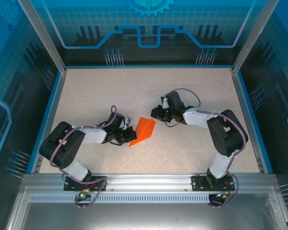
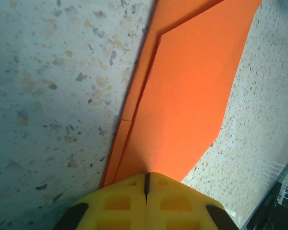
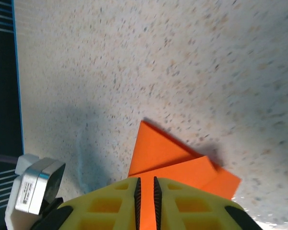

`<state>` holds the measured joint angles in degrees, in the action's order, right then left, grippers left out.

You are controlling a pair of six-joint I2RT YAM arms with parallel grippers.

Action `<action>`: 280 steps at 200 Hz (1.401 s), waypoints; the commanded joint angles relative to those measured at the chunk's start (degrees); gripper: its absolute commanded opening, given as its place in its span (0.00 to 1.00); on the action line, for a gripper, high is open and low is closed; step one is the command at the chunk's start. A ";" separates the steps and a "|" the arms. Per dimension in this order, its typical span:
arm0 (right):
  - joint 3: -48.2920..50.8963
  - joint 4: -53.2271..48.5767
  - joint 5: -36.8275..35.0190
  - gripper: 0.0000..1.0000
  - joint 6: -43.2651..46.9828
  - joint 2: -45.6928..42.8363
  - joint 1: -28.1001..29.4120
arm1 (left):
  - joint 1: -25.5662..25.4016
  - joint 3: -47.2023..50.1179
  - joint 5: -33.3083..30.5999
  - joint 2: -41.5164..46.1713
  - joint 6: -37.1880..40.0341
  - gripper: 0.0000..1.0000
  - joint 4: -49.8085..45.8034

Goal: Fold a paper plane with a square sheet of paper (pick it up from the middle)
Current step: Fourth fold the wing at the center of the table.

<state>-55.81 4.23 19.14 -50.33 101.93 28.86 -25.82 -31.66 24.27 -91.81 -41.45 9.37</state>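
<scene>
Two grippers, one sheet. At left: left gripper (image 1: 130, 135), jaws shut tight, yellow fingertips (image 2: 125, 196) pressed together at the near end of the square sheet of paper (image 1: 144, 130); cannot tell whether pinching it or only pressing down. At centre: folded into a pointed orange wedge with layered flaps, lying flat mid-way across the speckled table (image 1: 86, 86). At right: right gripper (image 1: 156, 115), just beside the wedge's far corner, jaws parted by a narrow slit, orange showing through.

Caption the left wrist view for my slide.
Shut left end effector meets the folded orange paper on the speckled table.
</scene>
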 commanded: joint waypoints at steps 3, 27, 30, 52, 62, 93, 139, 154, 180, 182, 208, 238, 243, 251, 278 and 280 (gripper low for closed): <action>0.91 1.45 1.95 0.17 -1.52 2.03 3.46 | 0.16 3.35 -7.42 -1.96 1.77 0.04 -11.94; 0.89 4.26 3.15 0.16 -3.41 4.84 6.03 | 0.15 3.88 -5.91 -1.23 0.23 0.05 -10.56; 0.79 4.29 3.04 0.16 -3.50 4.98 6.29 | 0.13 3.95 -5.57 -1.12 -0.04 0.05 -10.31; 0.63 4.95 2.70 0.16 -4.29 6.51 7.51 | 0.07 4.48 -4.35 -0.16 -1.82 0.06 -9.15; 0.96 5.71 2.95 0.16 -4.67 7.15 7.70 | 0.01 4.91 -4.05 0.44 -2.84 0.06 -8.72; 1.40 6.30 3.36 0.17 -4.73 8.06 7.97 | -0.78 6.41 -2.74 2.57 -6.33 0.08 -6.14; 1.85 6.07 3.25 0.17 -4.03 8.99 7.96 | -2.89 8.81 -3.24 4.17 -12.32 0.10 -2.35; 2.33 7.07 3.77 0.17 -4.21 8.74 7.96 | -3.26 9.72 -3.44 4.18 -14.29 0.10 -0.39; 2.73 6.98 3.89 0.18 -4.13 6.84 8.05 | -4.11 11.22 -3.95 4.17 -17.56 0.10 3.12; 2.73 6.83 3.89 0.18 -4.14 6.63 8.05 | -4.18 11.19 -3.96 4.18 -17.66 0.10 3.18; 3.69 7.33 3.39 0.18 -4.91 4.36 8.61 | -4.83 11.01 -4.33 4.18 -18.33 0.10 3.45; 3.39 9.61 3.54 0.18 -6.60 5.59 10.57 | -5.38 10.48 -4.83 3.69 -18.01 0.11 3.06; 3.22 9.91 3.55 0.18 -6.70 5.95 10.80 | -5.46 10.48 -5.00 3.79 -17.99 0.11 3.06; 2.77 9.76 3.28 0.19 -6.80 6.45 11.03 | -5.51 10.53 -5.11 3.88 -18.04 0.11 3.02; 2.17 9.92 3.01 0.18 -7.66 8.88 11.17 | -5.57 10.52 -5.10 4.35 -18.05 0.12 3.09; 2.19 9.92 3.01 0.18 -7.68 9.07 11.14 | -5.56 10.56 -5.11 4.36 -18.05 0.12 3.09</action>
<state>-52.60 12.75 21.69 -56.62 108.40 39.55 -30.17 -23.09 20.34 -86.19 -58.63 18.63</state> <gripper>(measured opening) 0.184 0.112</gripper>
